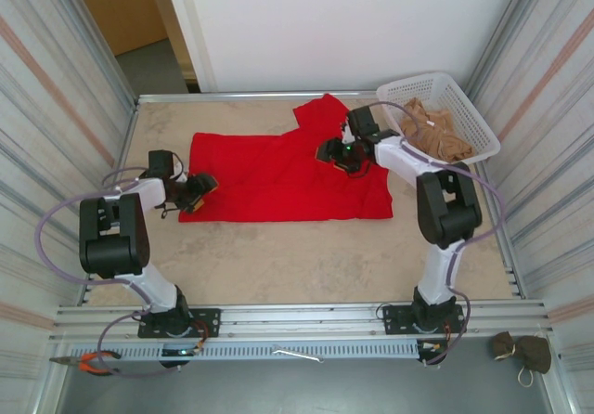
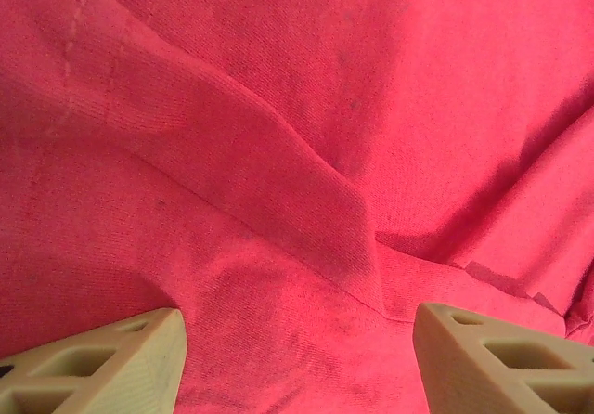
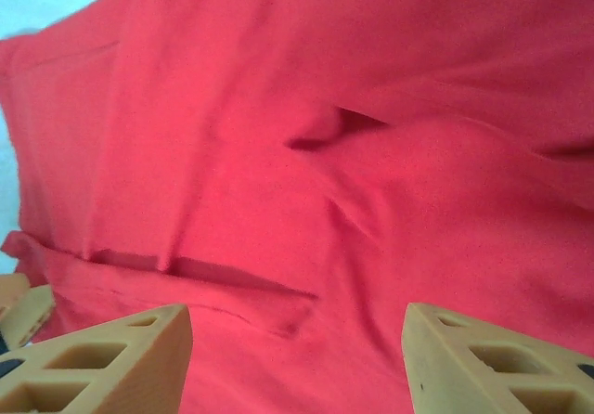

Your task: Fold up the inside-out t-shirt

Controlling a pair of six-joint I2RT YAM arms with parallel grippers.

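1. Orange-handled pliers (image 1: 91, 363) lie at the near left, on the metal rail (image 1: 371, 316) in front of the arm bases.
2. Next, the left hand (image 1: 199, 191) sits at the left edge of the bright red short-sleeved cotton t-shirt (image 1: 278, 177). Its tan fingers (image 2: 111, 363) are spread wide over red cloth and hold nothing.
3. Spread over the middle of the beige tabletop (image 1: 278, 261), the t-shirt has one sleeve pointing far.
4. Over the shirt's right part, the right hand (image 1: 342, 159) has its fingers (image 3: 492, 358) parted, gripping nothing.
5. At the far right, a white plastic basket (image 1: 471, 108) holds tan-beige cloth (image 1: 432, 134).

Left claw (image 2: 297, 340), right claw (image 3: 297, 335): both spread.
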